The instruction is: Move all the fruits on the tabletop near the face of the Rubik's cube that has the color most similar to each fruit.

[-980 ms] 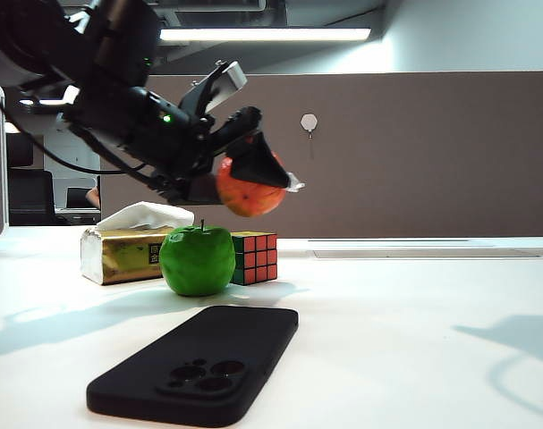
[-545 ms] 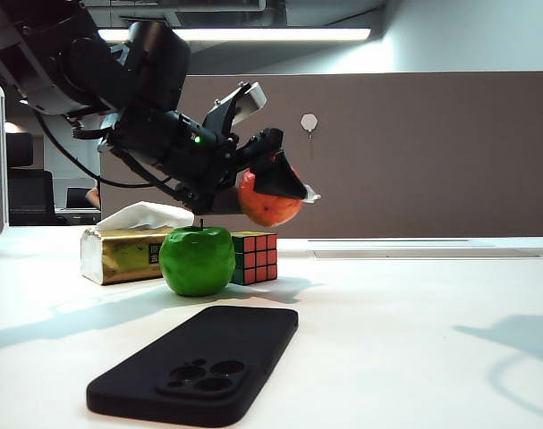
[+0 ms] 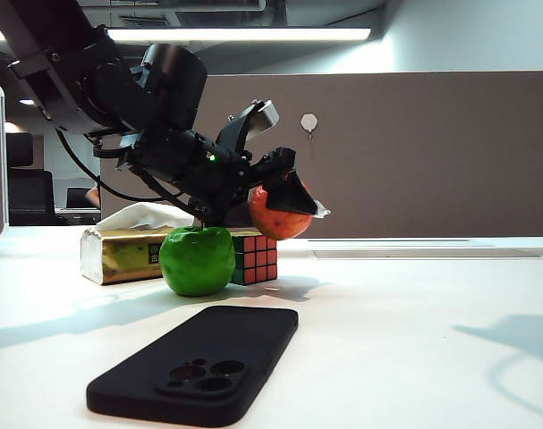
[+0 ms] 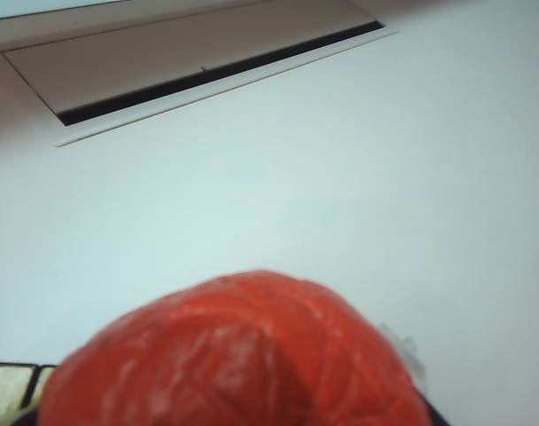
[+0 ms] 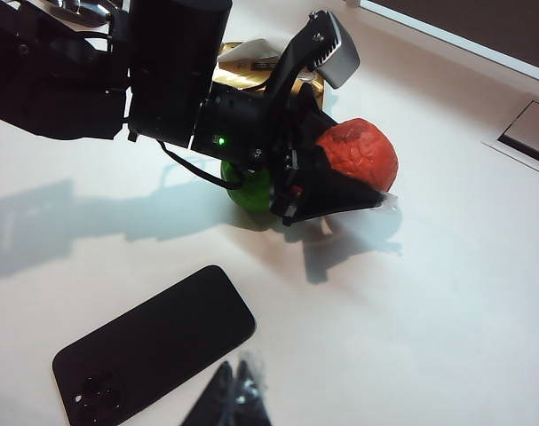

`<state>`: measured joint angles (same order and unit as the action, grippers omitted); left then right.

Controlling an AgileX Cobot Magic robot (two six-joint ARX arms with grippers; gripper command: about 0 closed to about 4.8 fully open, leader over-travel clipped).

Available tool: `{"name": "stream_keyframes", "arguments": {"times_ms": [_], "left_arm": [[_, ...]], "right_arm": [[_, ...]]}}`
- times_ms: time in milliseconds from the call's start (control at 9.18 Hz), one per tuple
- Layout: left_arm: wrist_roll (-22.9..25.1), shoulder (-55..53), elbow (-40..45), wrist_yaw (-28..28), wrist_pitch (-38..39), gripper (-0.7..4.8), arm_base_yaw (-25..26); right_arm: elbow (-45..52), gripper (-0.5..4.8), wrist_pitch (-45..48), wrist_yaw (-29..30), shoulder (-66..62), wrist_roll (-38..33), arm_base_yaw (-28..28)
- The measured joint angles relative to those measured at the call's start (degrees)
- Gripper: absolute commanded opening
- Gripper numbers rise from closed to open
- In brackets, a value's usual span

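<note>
The orange (image 3: 278, 217) — wrinkly, orange-red, round — hangs in the air, clamped between the fingers of the left gripper (image 3: 289, 198), just above the Rubik's cube (image 3: 256, 257). The cube sits square on the white tabletop (image 3: 414, 304), showing a red face toward the front-right and a green face beside it. The green apple (image 3: 197, 259) — glossy, stem upright — stands on the tabletop touching or just beside the cube's green face.
</note>
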<state>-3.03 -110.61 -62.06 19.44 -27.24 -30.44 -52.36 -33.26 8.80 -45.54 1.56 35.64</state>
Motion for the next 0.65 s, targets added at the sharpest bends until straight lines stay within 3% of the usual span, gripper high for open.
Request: {"name": "stream_keyframes", "arguments": {"times_ms": [654], "left_arm": [[7.6, -2.8, -0.3, -0.3, -2.4, 2.50, -0.2]], "right_arm": [[0.0, -0.01, 0.0, 0.0, 0.0, 0.0, 0.0]]}}
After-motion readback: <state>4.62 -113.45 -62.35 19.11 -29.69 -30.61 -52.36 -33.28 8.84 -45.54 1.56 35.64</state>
